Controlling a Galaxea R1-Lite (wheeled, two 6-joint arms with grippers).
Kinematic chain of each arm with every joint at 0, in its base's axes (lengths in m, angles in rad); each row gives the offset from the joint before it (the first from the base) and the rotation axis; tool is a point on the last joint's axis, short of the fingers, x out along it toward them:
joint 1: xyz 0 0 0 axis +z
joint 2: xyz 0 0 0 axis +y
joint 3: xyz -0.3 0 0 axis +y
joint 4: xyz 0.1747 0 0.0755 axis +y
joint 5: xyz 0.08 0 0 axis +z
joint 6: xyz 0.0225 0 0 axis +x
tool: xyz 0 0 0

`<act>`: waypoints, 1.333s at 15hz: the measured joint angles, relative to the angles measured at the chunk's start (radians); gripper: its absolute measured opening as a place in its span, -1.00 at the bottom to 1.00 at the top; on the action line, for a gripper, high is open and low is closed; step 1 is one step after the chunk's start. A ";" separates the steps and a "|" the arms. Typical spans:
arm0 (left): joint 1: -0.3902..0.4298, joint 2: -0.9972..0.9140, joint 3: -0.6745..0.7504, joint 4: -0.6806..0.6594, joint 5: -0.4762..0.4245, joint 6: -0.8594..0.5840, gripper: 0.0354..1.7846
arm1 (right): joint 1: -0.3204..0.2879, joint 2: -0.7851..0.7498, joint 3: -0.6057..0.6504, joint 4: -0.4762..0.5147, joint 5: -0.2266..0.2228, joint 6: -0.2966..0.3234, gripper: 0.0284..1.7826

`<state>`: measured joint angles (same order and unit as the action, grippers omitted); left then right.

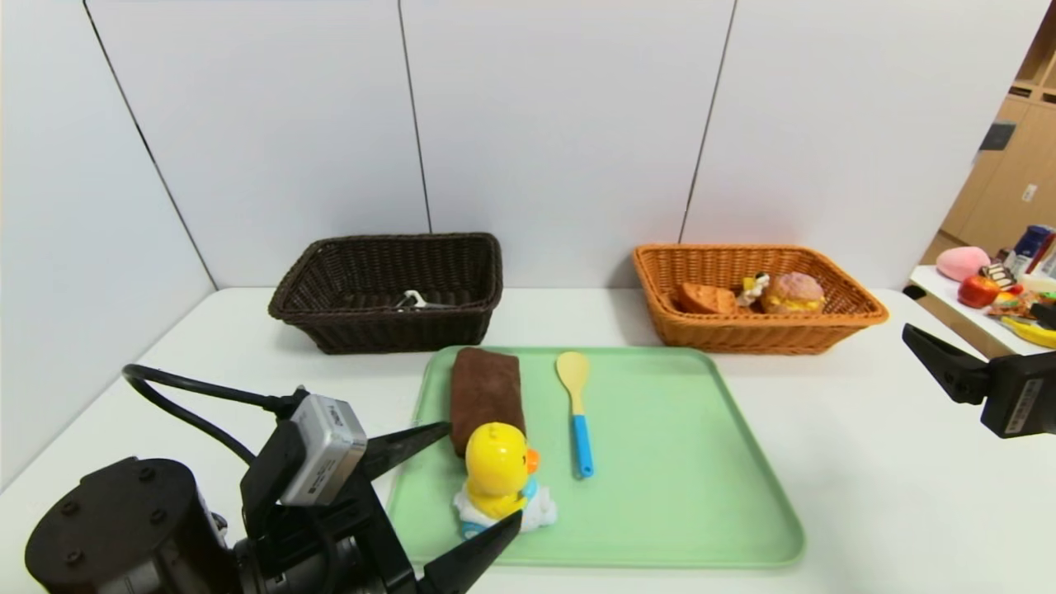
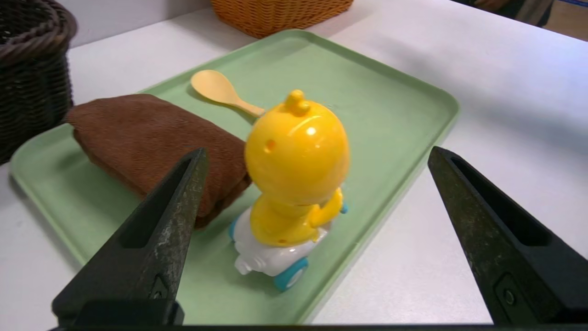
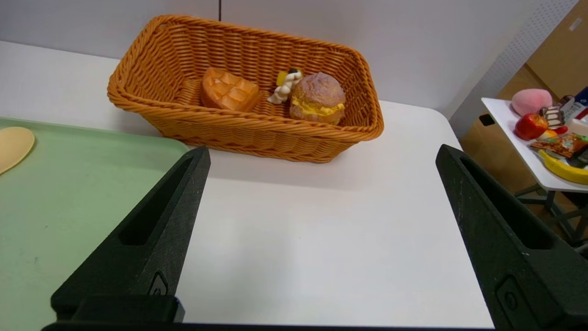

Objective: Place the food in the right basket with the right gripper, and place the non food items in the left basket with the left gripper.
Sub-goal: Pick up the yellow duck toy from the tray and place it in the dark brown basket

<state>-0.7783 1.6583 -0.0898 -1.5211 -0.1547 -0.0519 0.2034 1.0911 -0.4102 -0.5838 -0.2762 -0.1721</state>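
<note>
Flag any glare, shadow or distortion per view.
Head view: wide-angle bowing of the wall seams. Left wrist view: small highlight on the duck toy, open left gripper fingers soft at the frame edge. Right wrist view: orange basket casts a soft shadow on the table.

Waffle wedge [image 1: 707, 298] and bun [image 1: 793, 292] lie in the orange basket [image 1: 858, 309]; peeler [image 1: 417, 301] in the dark basket [image 1: 363, 330]; towel [image 1: 485, 394], duck [image 1: 499, 478], spoon [image 1: 576, 408] wait outside.

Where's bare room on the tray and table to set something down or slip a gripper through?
Free: the green tray right of the yellow spoon; white table between tray and open right gripper; the gap between dark brown basket and orange-tan basket. Crowded: the tray's left, where brown towel, duck toy and open left gripper bunch together.
</note>
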 joint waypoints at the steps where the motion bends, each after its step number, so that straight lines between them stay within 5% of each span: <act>1: -0.007 0.009 0.000 0.000 0.001 0.000 0.89 | 0.000 0.000 0.002 0.001 -0.001 0.000 0.90; 20: -0.015 0.239 -0.140 0.000 0.009 0.004 0.89 | 0.000 0.012 -0.015 -0.001 0.013 0.028 0.90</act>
<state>-0.7932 1.8974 -0.2294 -1.5215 -0.1462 -0.0474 0.2034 1.1034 -0.4251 -0.5845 -0.2630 -0.1443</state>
